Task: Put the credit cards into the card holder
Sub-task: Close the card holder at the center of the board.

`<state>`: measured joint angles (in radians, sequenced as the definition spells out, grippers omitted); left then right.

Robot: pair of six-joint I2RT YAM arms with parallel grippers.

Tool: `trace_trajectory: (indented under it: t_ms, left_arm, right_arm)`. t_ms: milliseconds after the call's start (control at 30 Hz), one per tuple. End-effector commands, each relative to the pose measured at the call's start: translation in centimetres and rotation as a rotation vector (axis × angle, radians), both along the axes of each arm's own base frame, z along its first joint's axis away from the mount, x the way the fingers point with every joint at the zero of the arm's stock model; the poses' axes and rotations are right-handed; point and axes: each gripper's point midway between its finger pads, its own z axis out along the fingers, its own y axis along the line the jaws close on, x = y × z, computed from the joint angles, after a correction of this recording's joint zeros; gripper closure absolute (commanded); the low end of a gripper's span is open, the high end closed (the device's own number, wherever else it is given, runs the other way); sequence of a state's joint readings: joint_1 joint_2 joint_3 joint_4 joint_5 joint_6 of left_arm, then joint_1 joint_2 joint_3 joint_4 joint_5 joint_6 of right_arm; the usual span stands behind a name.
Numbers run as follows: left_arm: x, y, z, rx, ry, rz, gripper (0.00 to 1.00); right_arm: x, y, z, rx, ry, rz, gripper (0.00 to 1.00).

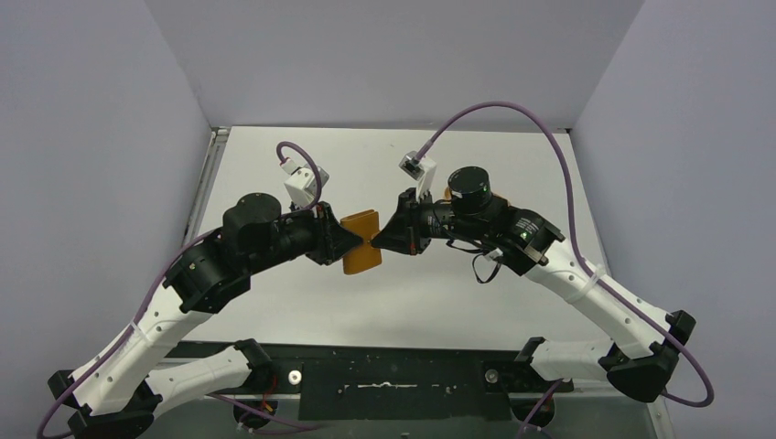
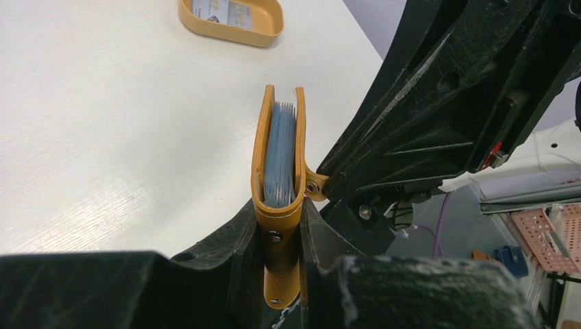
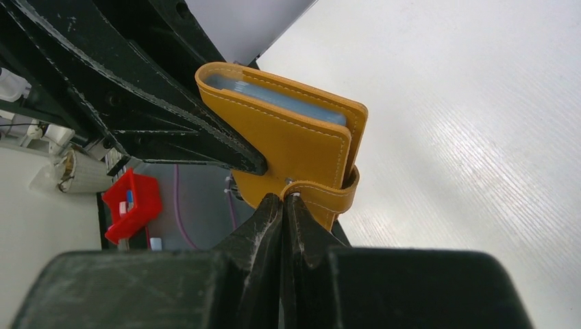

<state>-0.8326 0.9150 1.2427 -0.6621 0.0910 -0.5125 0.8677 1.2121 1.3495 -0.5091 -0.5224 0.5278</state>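
The orange-tan card holder hangs folded above the table's middle, between both arms. My left gripper is shut on its spine, one finger on each cover. Grey-blue inner leaves show between the covers. My right gripper is shut, and its joined tips touch the snap tab, which wraps round the holder's edge. Pale credit cards lie in an orange tray farther back on the table.
In the top view the orange tray peeks out behind the right arm. Grey walls enclose the white table on three sides. A red bin sits off the table.
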Motion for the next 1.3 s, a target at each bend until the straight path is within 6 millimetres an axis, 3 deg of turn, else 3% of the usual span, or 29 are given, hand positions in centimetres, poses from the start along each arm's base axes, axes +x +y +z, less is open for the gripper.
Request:
trace_trajectory:
  t_ms: [0,800,1267]
  left_arm:
    - [-0.4,-0.7,3.9,-0.099,-0.07,-0.033,1.0]
    - [-2.1,-2.2,4.9,-0.182,-0.052,-0.133,1.0]
    - [-3.6,-2.8,6.9,-0.278,-0.053,-0.208,1.0]
  right_arm:
    - [0.1,1.0,1.6,0.061,-0.048,0.022,1.0]
    - [1.2,2.0,0.7,0.055,-0.015,-0.036,1.0]
    - [1.7,2.5,-0.2,0.052,0.01,-0.064,1.0]
